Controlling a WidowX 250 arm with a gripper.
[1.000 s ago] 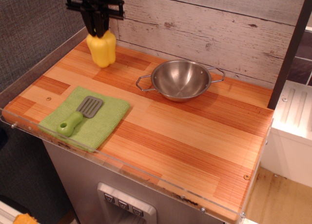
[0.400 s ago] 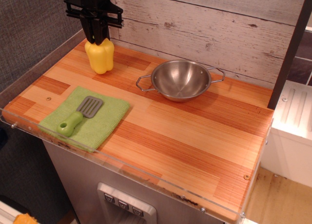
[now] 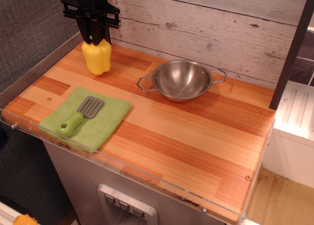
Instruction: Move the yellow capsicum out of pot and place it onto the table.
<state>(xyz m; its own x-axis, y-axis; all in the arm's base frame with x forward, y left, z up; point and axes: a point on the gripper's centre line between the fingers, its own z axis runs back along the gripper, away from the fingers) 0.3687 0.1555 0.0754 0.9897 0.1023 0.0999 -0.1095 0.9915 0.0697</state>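
Observation:
The yellow capsicum point(image 3: 97, 58) stands upright at the back left of the wooden table point(image 3: 186, 137), its base on or just above the wood. My black gripper point(image 3: 93, 38) comes down from above and is shut on the capsicum's top. The steel pot point(image 3: 181, 79) with two wire handles sits empty at the back middle, well to the right of the capsicum.
A green cloth point(image 3: 105, 118) lies at the front left with a green-handled grey spatula point(image 3: 81, 115) on it. A whitewashed plank wall point(image 3: 206, 29) runs behind the table. A clear acrylic rim point(image 3: 122, 168) edges the front. A dark post point(image 3: 292, 48) stands at the right.
The gripper has lowered the capsicum and shifted it slightly left, from hanging above the table down to the table surface. The pot, cloth and spatula have not moved.

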